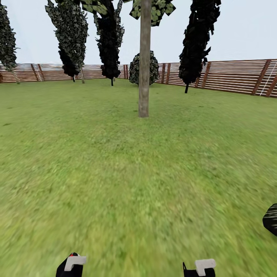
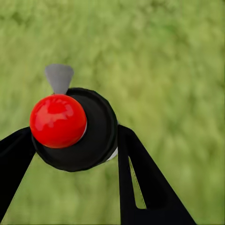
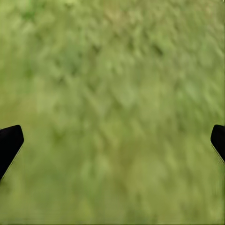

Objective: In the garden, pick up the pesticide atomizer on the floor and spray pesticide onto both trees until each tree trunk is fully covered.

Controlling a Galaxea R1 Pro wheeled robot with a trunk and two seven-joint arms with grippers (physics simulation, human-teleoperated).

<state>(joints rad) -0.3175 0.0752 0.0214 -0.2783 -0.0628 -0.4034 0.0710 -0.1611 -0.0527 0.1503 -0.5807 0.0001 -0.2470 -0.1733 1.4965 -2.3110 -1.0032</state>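
One tree with a thick pale trunk [image 1: 144,61] rises from the lawn [image 1: 115,173] straight ahead, some way off, its jagged green foliage [image 1: 157,9] cut by the top edge. The second tree is out of view. My left gripper [image 2: 75,140] is shut on the pesticide atomizer [image 2: 58,119], which has a red knob, a black round cap and a grey nozzle [image 2: 59,77], held over grass. That gripper [image 1: 71,265] sits at the bottom edge in the head view. My right gripper [image 3: 112,140] hangs open over bare grass, low at the right [image 1: 200,267]. No pesticide mist is visible.
A brown slat fence [image 1: 234,75] rings the lawn at the back. Black cypress-like trees [image 1: 109,42] [image 1: 196,42] and a round bush [image 1: 144,69] stand along it. A dark plant [image 1: 271,219] pokes in at the right edge. Open grass lies between me and the trunk.
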